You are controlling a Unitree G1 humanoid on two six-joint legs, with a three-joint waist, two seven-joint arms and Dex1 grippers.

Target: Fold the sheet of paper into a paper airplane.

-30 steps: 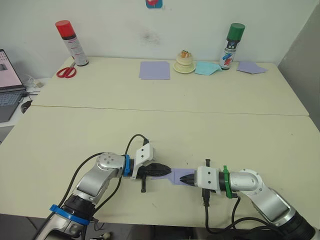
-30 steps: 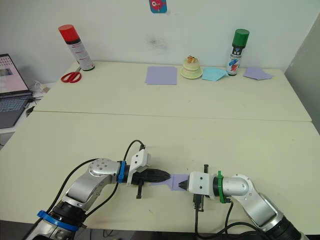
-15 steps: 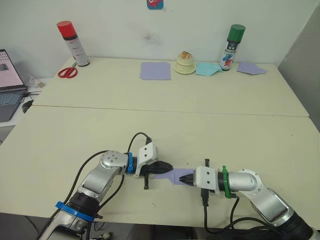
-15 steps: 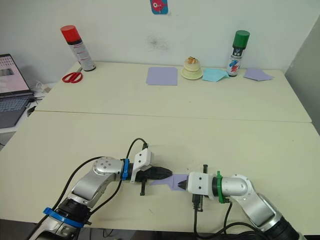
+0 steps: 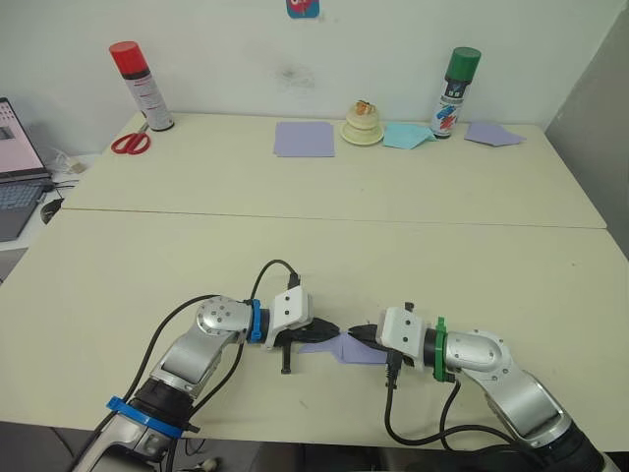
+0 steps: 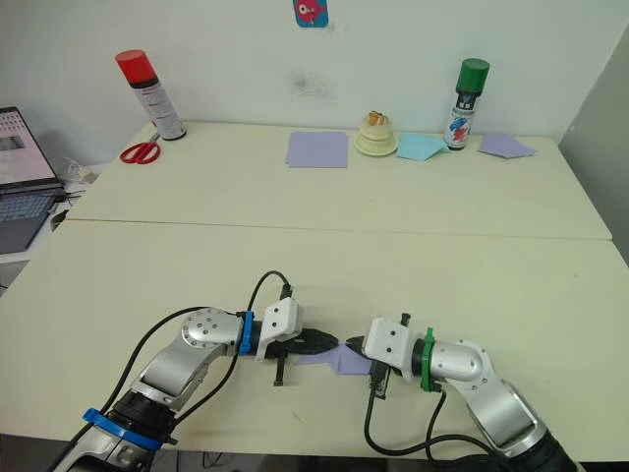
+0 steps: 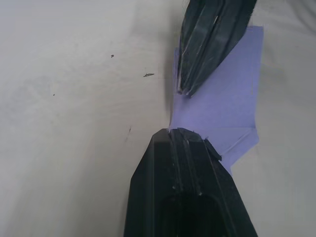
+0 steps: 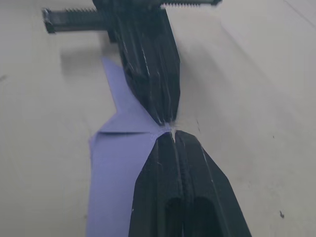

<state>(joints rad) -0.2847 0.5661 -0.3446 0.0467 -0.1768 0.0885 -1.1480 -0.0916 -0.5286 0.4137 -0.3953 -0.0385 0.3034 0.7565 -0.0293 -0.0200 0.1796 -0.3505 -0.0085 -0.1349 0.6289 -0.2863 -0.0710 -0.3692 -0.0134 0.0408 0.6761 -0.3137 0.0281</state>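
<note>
The sheet of paper [image 5: 346,349] is a small lavender folded piece with crease lines, lying flat near the table's front edge. It also shows as the paper [image 7: 232,94] in the left wrist view and the paper [image 8: 116,158] in the right wrist view. My left gripper [image 5: 334,331] reaches in from the left, shut, its tip on the paper's far edge. From the right comes my right gripper [image 5: 355,335], also shut. The two tips nearly touch at one pointed corner of the paper. I cannot tell whether either pinches it.
At the back stand a red-capped spray can [image 5: 140,84], scissors [image 5: 131,143], a flat lavender sheet [image 5: 304,139], a cream roll [image 5: 363,126], pale blue paper [image 5: 408,135], a green-capped can [image 5: 453,93] and a folded lavender piece [image 5: 491,134]. A laptop [image 5: 15,157] sits far left.
My right gripper has swung left and slightly farther back, and the left has hardly moved, so the tips now almost meet. The paper now lies mostly on the near side of them.
</note>
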